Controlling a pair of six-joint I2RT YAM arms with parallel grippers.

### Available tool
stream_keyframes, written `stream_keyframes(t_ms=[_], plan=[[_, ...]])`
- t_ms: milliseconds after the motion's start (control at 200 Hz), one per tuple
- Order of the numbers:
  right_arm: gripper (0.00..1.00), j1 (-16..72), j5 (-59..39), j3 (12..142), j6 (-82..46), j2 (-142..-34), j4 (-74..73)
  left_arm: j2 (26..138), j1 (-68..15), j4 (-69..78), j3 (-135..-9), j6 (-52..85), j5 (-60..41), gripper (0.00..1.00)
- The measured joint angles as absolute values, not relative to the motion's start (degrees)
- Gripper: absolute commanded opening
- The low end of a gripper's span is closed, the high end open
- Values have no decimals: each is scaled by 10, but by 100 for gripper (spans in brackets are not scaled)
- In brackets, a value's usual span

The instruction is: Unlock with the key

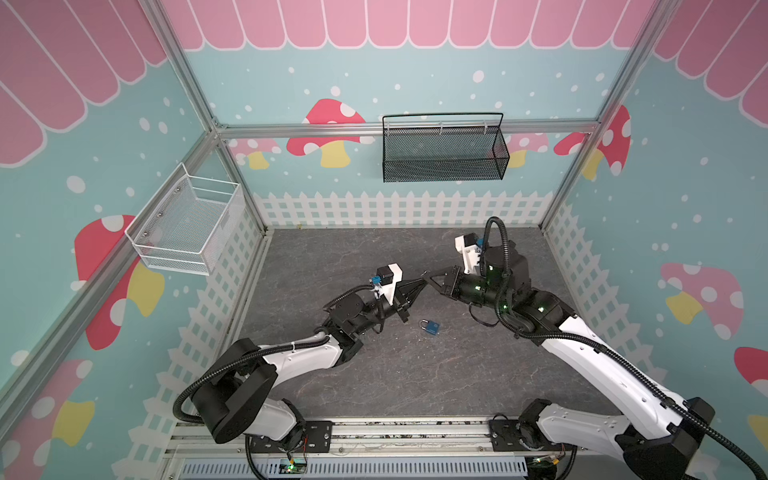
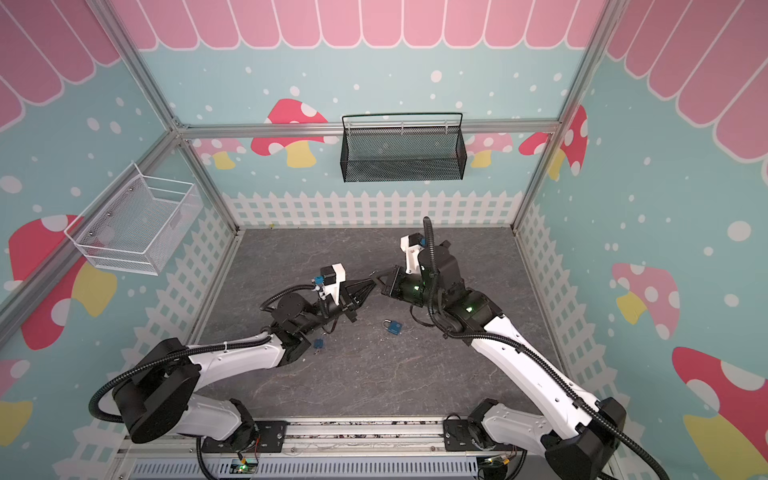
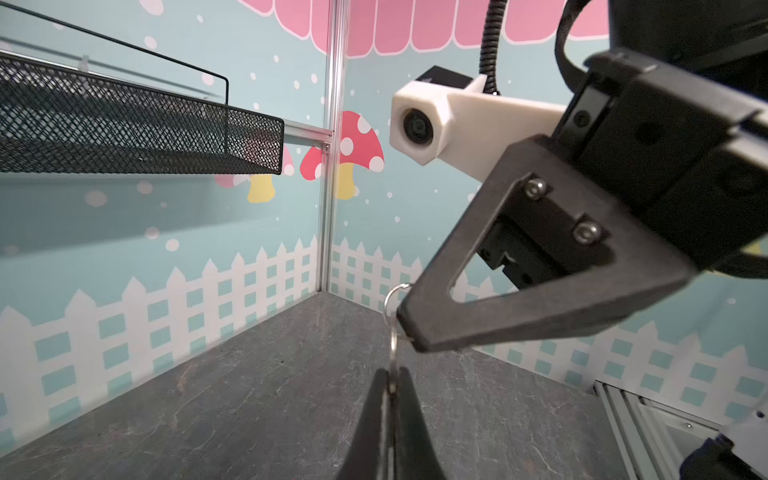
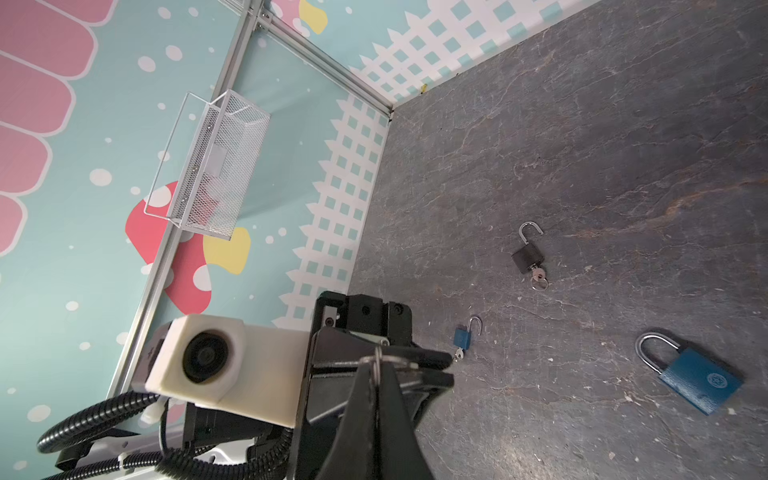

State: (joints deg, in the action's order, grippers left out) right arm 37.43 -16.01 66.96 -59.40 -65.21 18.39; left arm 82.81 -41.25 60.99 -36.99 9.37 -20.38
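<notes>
Left claw around half-hidden key

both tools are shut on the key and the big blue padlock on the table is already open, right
No: the big blue padlock is closed, its shackle seated in the body, as the right wrist view shows. The left tool and right tool are indeed both shut on the key.

White arms with black joints, corrugated black cables (green lights on one).
</notes>
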Motion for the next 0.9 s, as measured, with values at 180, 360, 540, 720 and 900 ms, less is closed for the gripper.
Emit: stream_keyframes(t_ms=[180, 360, 540, 720, 900], plan=[[36, 356, -160, 654, -538, -639, 180, 773, -375, 512, -373, 118, -267, 0], [43, 333, -200, 632, -421, -618, 161, 696, -359, 294, -431, 94, -316, 0], [54, 329, -311, 592, -321, -613, 107, 663, -342, 117, -496, 72, -371, 0], [58, 316, -386, 572, -282, -615, 64, 662, -340, -13, -542, 53, -408, 0], [54, 312, -430, 572, -274, -632, 21, 662, -340, -69, -550, 45, -440, 0]])
